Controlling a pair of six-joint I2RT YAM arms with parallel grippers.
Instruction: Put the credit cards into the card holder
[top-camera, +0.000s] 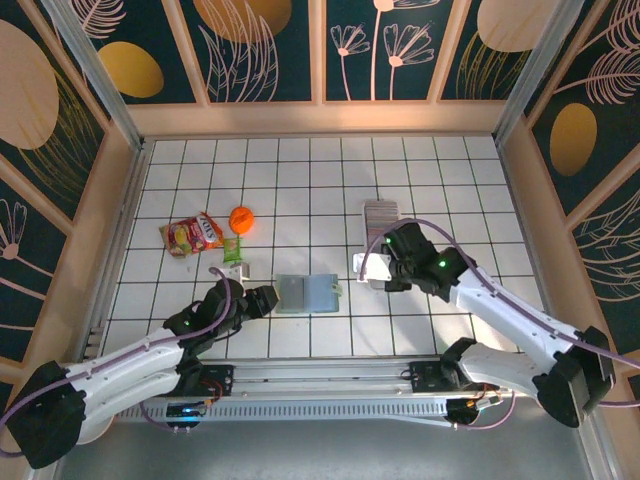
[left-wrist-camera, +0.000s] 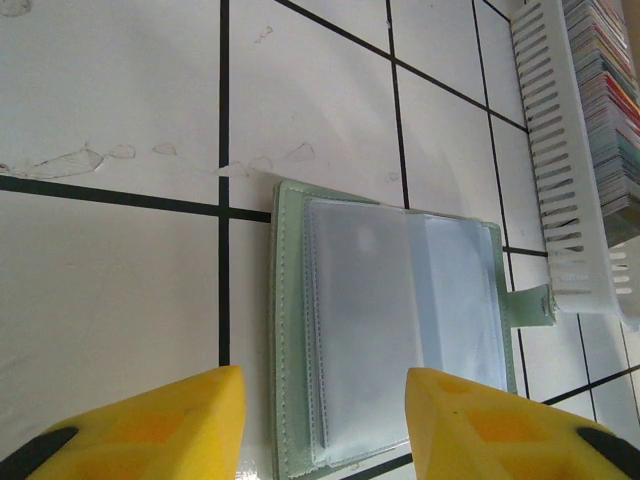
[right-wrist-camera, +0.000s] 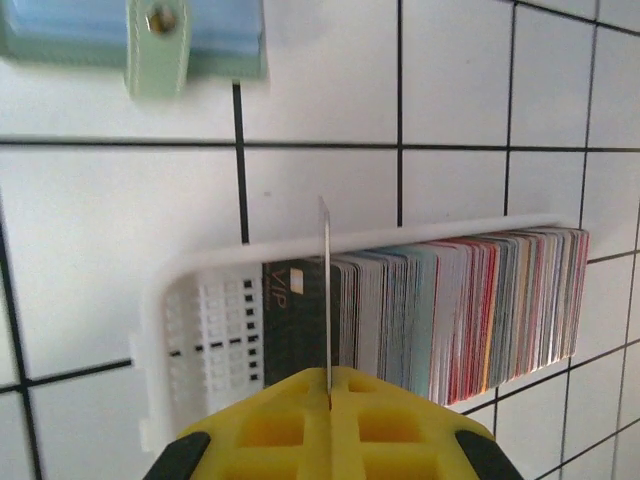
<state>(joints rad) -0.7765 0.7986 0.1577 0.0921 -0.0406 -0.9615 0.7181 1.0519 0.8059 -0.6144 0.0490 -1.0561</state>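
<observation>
Credit card (right-wrist-camera: 325, 285), a single one seen edge-on, is pinched upright in the right jaws, which are closed tight on it. It stands over the sparse end of the white tray (right-wrist-camera: 200, 330), beside the packed row of cards (right-wrist-camera: 470, 300). The left jaws are about half open and grip nothing. They straddle the near left edge of the holder (left-wrist-camera: 390, 320); I cannot tell whether they touch it. The holder lies open flat on the desk (top-camera: 300, 170), its clasp tab (left-wrist-camera: 532, 305) just beside the tray's end. Bare tiles lie beyond it. A snack packet (top-camera: 190, 235) and an orange ball (top-camera: 241, 218) sit off to its left.
</observation>
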